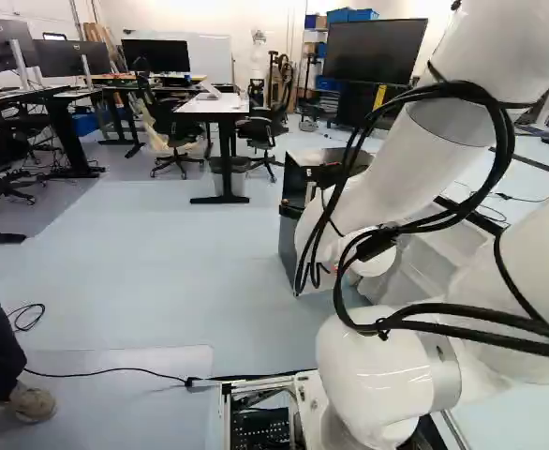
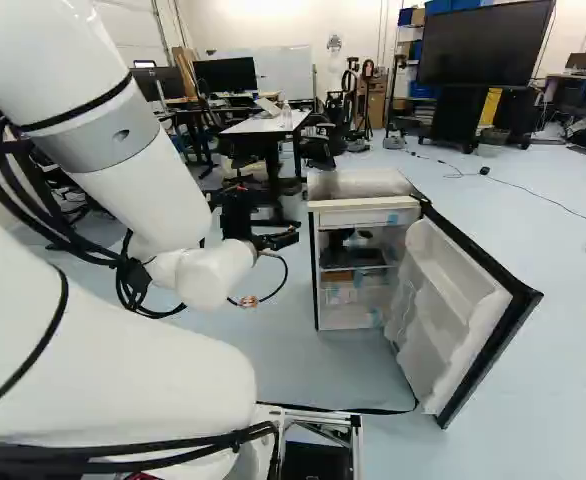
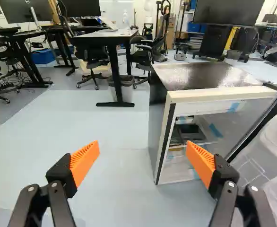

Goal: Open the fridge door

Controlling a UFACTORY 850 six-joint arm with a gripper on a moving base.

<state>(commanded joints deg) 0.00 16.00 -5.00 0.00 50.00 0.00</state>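
"Fridge (image 2: 358,184) first: where?"

"Right of centre in the right base view, with the door (image 2: 451,300) already swung wide, toward lower right."

"And the gripper (image 3: 142,150)?"

"Near the middle there, orange pads (image 3: 85,162) well apart, gripping nothing."

"Likeliest danger?"

"A door knocked back toward closed, from a sweep against the inner side; or a clipped fridge edge, from driving ahead with pads spread."

Fridge door (image 3: 273,158) partly outside the wrist view
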